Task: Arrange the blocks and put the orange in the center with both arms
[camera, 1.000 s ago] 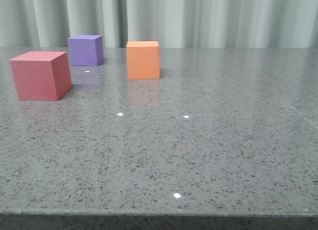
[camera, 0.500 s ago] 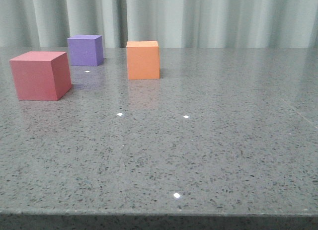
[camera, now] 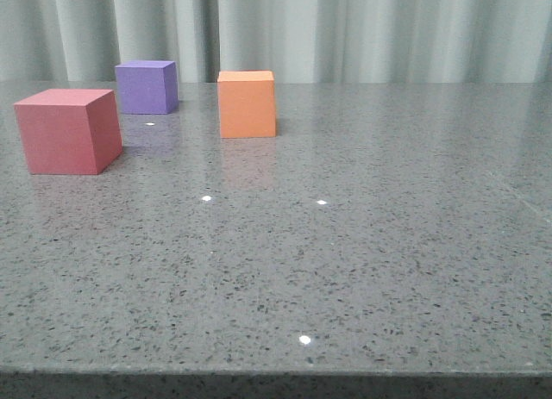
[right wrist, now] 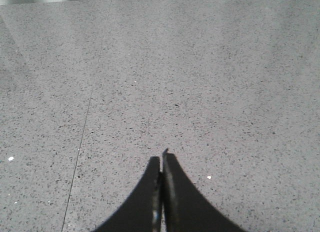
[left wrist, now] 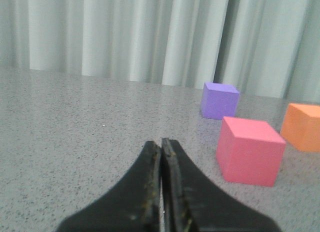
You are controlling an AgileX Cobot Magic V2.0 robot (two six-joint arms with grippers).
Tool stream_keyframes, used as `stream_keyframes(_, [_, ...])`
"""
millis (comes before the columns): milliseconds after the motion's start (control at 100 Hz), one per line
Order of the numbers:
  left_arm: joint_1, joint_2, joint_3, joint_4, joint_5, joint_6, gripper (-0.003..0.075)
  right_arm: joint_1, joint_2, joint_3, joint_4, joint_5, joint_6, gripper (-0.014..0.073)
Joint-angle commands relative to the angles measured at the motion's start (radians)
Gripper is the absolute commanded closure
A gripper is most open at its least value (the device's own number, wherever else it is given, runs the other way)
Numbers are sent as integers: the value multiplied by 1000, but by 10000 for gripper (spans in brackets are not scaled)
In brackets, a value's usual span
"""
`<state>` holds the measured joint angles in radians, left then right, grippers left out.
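Note:
Three cubes stand on the grey speckled table point(camera: 362, 270). The red-pink cube point(camera: 67, 130) is at the left, the purple cube point(camera: 146, 86) is behind it, and the orange cube point(camera: 247, 103) is to their right. No gripper shows in the front view. In the left wrist view my left gripper point(left wrist: 161, 143) is shut and empty, low over the table, with the red-pink cube point(left wrist: 248, 150), the purple cube point(left wrist: 219, 100) and the orange cube point(left wrist: 303, 127) ahead of it and to one side. In the right wrist view my right gripper point(right wrist: 161, 159) is shut and empty over bare table.
Pale pleated curtains point(camera: 345, 33) hang behind the table's far edge. The table's front edge point(camera: 276, 371) runs along the bottom of the front view. A thin seam point(right wrist: 82, 142) crosses the tabletop in the right wrist view.
The front view has shifted by a pixel or two; the three cubes stand where they were.

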<state>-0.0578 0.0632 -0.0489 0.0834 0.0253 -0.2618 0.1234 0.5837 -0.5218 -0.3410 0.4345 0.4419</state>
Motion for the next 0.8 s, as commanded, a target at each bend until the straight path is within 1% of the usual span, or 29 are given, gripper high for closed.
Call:
stream_keyframes(0, [0, 58, -114, -51, -25, 0, 741, -4, -2, -26, -29, -76, -12, 662])
stream_keyframes(100, [0, 150, -242, -93, 106, 0, 741, -4, -2, -26, -29, -76, -12, 662])
stream_keyframes(200, [0, 265, -389, -93, 263, 0, 741, -4, -2, -26, -29, -76, -12, 662])
stream_keyframes(380, [0, 492, -668, -73, 469, 2, 741, -4, -2, -26, -29, -76, -12, 662])
stream_keyframes(410, [0, 525, -708, -66, 510, 10, 741, -4, -2, -26, -29, -76, -12, 662])
stream_keyframes(510, [0, 639, -845, -67, 617, 102, 741, -4, -2, -26, -29, -76, -12, 662])
stream_keyframes(550, [0, 673, -884, -67, 661, 109, 741, -4, -2, -26, -29, -76, -12, 662])
stream_keyframes(650, [0, 760, -967, -61, 716, 109, 741, -4, -2, -26, -29, -76, -12, 662])
stream_keyframes(790, [0, 831, -990, -56, 724, 109, 741, -4, -2, -26, -29, -76, -12, 662])
